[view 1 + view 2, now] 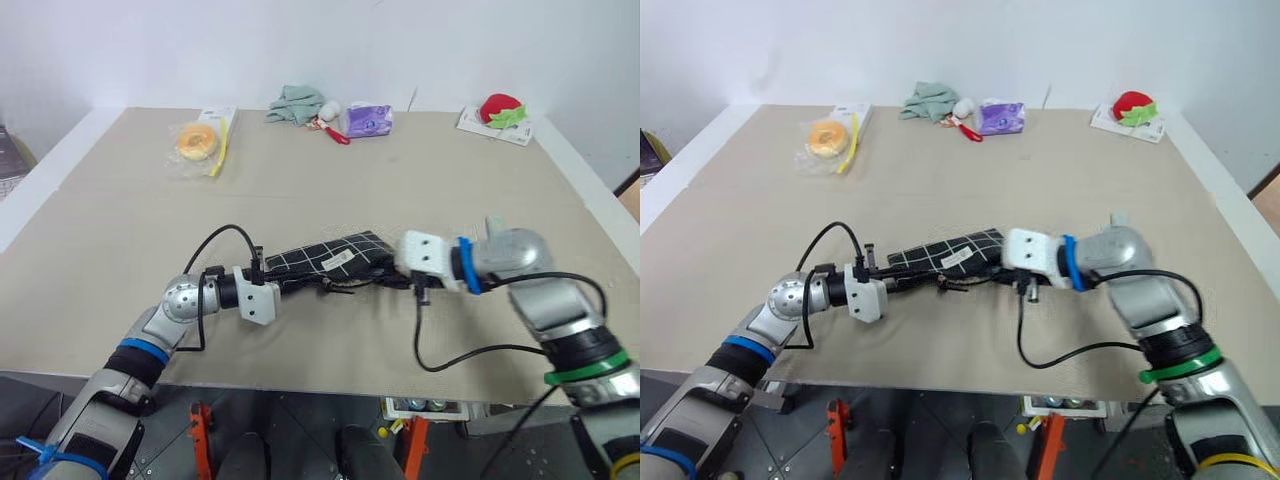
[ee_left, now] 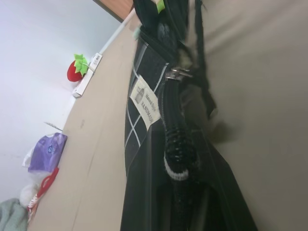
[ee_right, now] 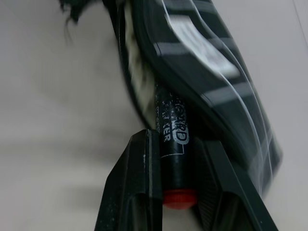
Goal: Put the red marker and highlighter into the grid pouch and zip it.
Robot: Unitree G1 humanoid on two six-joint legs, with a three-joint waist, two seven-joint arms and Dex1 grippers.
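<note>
Now my right pincer (image 3: 179, 159) clamps the stiff, slick red marker (image 3: 172, 139) by its butt, nosing it into the limp grid pouch (image 1: 335, 254) my shut left pincer (image 1: 290, 283) pinches above the surface (image 1: 420, 160).

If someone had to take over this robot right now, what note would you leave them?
Left hand: shut on the near end of the flat black fabric grid pouch, holding it just above the beige table.
Right hand: shut on the short red marker with a black middle, its tip going into the pouch's open side.
Highlighter: a lime-green end shows at the pouch's far end in the left wrist view; it may be the highlighter already inside, but I cannot tell for sure.
Done: pouch open, marker at the mouth.
Left: push the marker in, release it, confirm the highlighter, zip the pouch.
</note>
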